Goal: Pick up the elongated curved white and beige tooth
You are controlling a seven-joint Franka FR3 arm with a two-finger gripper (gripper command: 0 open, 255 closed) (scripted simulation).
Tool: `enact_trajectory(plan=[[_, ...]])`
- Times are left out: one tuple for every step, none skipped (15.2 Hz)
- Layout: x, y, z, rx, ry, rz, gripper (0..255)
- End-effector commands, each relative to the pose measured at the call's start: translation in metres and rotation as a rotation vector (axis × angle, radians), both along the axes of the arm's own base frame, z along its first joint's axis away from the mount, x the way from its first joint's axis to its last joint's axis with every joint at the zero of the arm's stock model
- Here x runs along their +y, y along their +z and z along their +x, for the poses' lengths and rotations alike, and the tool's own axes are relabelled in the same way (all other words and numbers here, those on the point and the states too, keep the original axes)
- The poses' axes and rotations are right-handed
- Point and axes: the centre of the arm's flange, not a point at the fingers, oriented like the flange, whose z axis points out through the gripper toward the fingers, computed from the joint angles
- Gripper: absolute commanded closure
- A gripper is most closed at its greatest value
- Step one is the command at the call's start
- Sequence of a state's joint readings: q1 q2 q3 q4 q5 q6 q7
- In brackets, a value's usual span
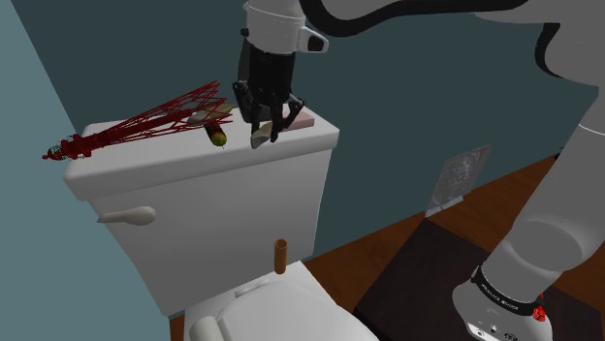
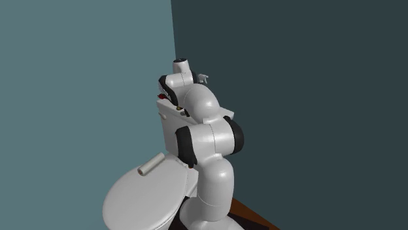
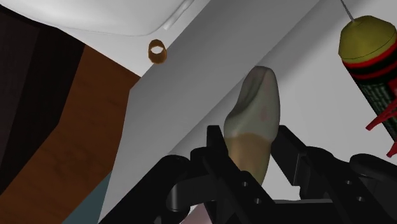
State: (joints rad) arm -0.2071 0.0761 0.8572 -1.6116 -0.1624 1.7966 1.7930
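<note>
The tooth (image 1: 260, 139) is long and curved, white at its tip and beige toward its root. It lies about flat between my black fingers, close over the white toilet tank lid (image 1: 184, 163). In the wrist view the tooth (image 3: 257, 121) lies clasped in my gripper (image 3: 251, 137), its beige end sunk between the fingers. My gripper (image 1: 264, 124) points straight down over the lid's right part in the shoulder view. I cannot tell whether the tip touches the lid.
A dark red lattice tower and a striped cylinder with an olive end lie on the lid beside the tooth. A pinkish item (image 1: 302, 120) lies behind my fingers. A brown cylinder (image 1: 281, 256) stands on the toilet below. A white roll (image 2: 152, 166) rests on the seat lid.
</note>
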Motion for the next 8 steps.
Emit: enact_trajectory(plan=[[0.000, 0.010, 0.000, 0.000, 0.000, 0.000, 255], [0.000, 0.015, 0.000, 0.000, 0.000, 0.000, 255], [0.000, 0.020, 0.000, 0.000, 0.000, 0.000, 255], [0.000, 0.025, 0.000, 0.000, 0.000, 0.000, 255], [0.000, 0.031, 0.000, 0.000, 0.000, 0.000, 255], [0.000, 0.036, 0.000, 0.000, 0.000, 0.000, 255], [0.000, 0.041, 0.000, 0.000, 0.000, 0.000, 255], [0.000, 0.047, 0.000, 0.000, 0.000, 0.000, 255]])
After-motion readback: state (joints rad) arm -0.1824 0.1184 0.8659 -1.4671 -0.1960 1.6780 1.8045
